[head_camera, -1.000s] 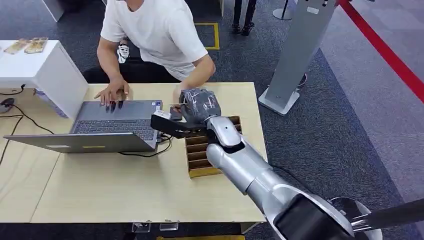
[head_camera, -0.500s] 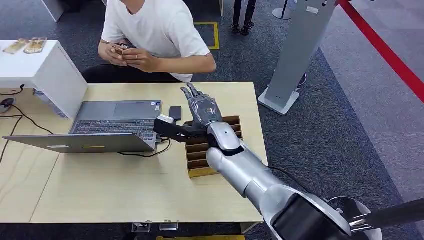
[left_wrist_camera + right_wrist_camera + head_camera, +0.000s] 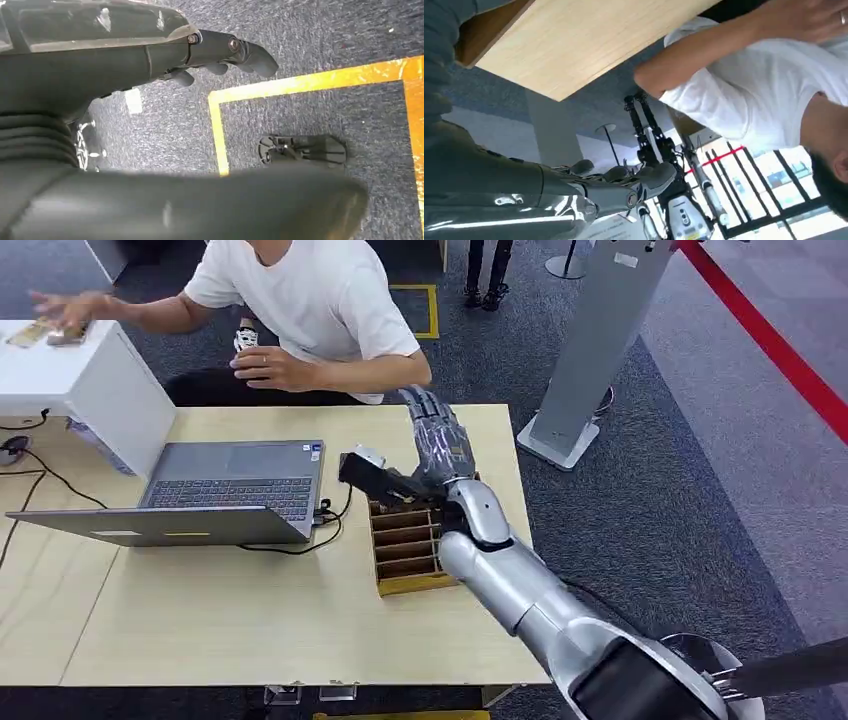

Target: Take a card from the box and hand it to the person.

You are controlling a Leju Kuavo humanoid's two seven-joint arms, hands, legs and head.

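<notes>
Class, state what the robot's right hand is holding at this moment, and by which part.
Nothing. The right hand is raised above the box, its fingers stretched out and empty.

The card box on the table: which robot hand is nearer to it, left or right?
Right. The right robot hand hovers open just above the far end of the card box. The left robot hand hangs over carpeted floor, away from the table.

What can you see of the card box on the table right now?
The card box is a shallow, open-topped tray that looks like tan wood or cardboard, split by cross dividers into a row of slots. It lies flat near the table's right edge, right of the laptop. The right hand and forearm hang above its far end, hiding that part. I cannot tell whether cards remain in the slots, or whether the arm touches it.
</notes>
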